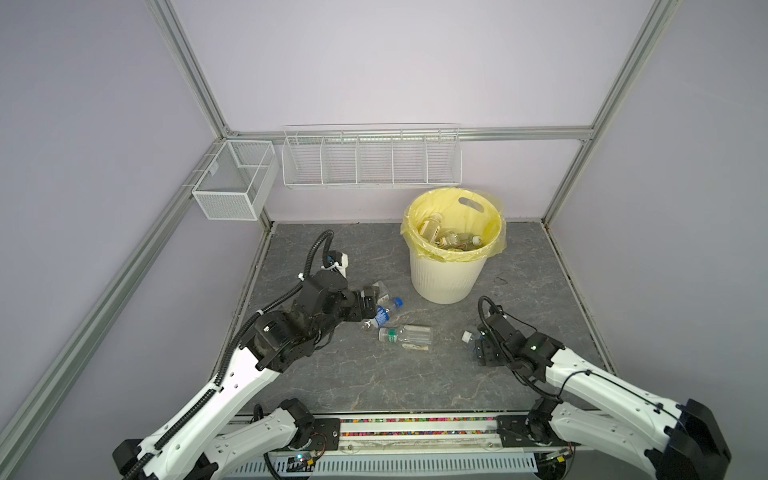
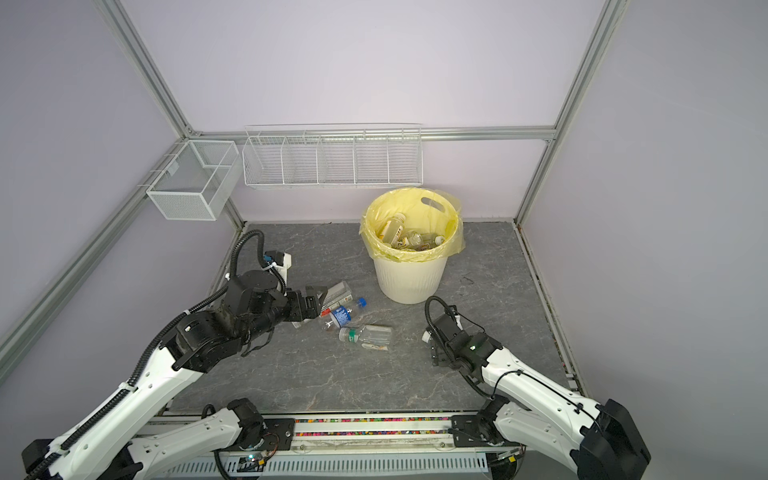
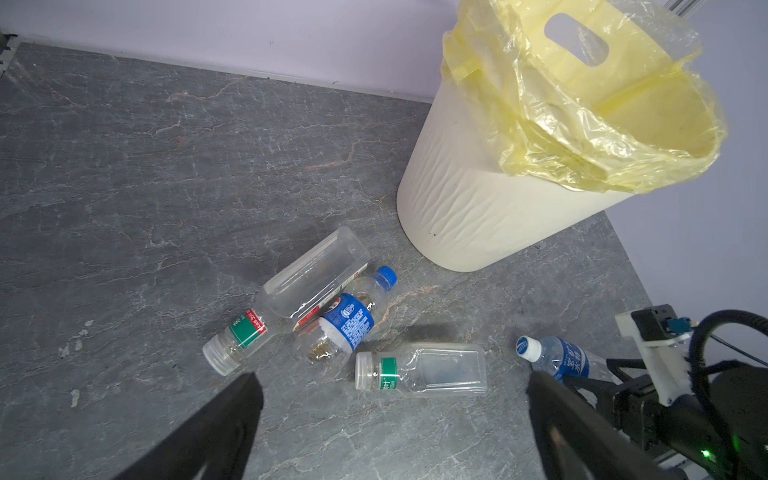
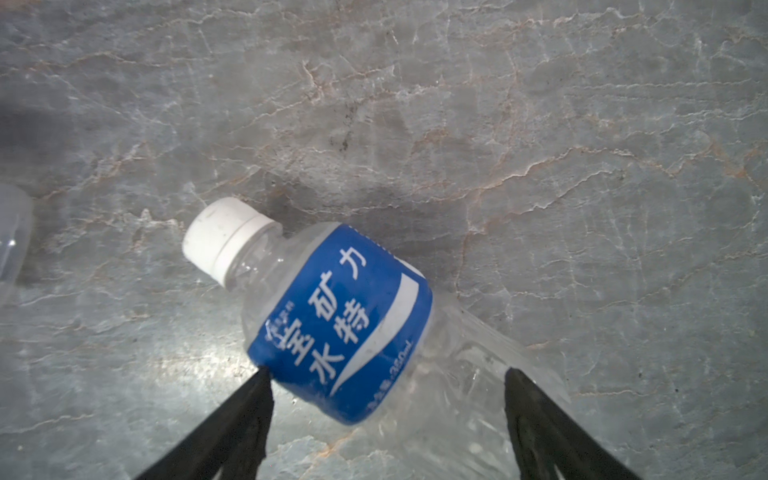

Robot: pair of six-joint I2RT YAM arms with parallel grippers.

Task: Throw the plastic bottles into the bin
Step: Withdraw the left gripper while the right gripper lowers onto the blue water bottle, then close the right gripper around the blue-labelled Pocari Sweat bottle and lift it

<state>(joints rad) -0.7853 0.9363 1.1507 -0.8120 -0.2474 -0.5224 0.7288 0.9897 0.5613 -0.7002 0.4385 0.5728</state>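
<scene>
Four bottles out: three lie clustered left of the middle of the grey surface (image 1: 415, 382), and one lies alone nearer its right edge. None stands upright.
Cluster: the long clear bottle (image 3: 309, 276) and the blue-capped bottle (image 3: 347, 320) touch and lie side by side. The green-banded bottle (image 3: 428, 370) lies just beside them, toward the front edge.
Lone bottle: the white-capped bottle (image 4: 345, 324), with a blue label, lies on its side.
Bin: the bin (image 1: 444, 274) stands upright near the back edge, right of the middle. Its yellow liner is folded over the rim and several bottles are already inside.
Right gripper: the right gripper (image 4: 388, 373) has its jaws spread wide, one finger on each side of the white-capped bottle's body. The bottle rests on the surface and no squeeze shows.
Left gripper: the left gripper (image 3: 392, 376) is at full spread and empty, poised by the cluster's left side.
Step in hand: most likely the right arm is about to close on the white-capped bottle.
Doing it well: the bottle lies slantwise between the fingers, so square up first. Close gently on the label band, because thin plastic can buckle or slip out. Lift well above the rim and release over the middle of the opening, clear of the loose liner.
Left arm's pick: the green-banded bottle looks easiest, since it lies free of the side-by-side pair.
</scene>
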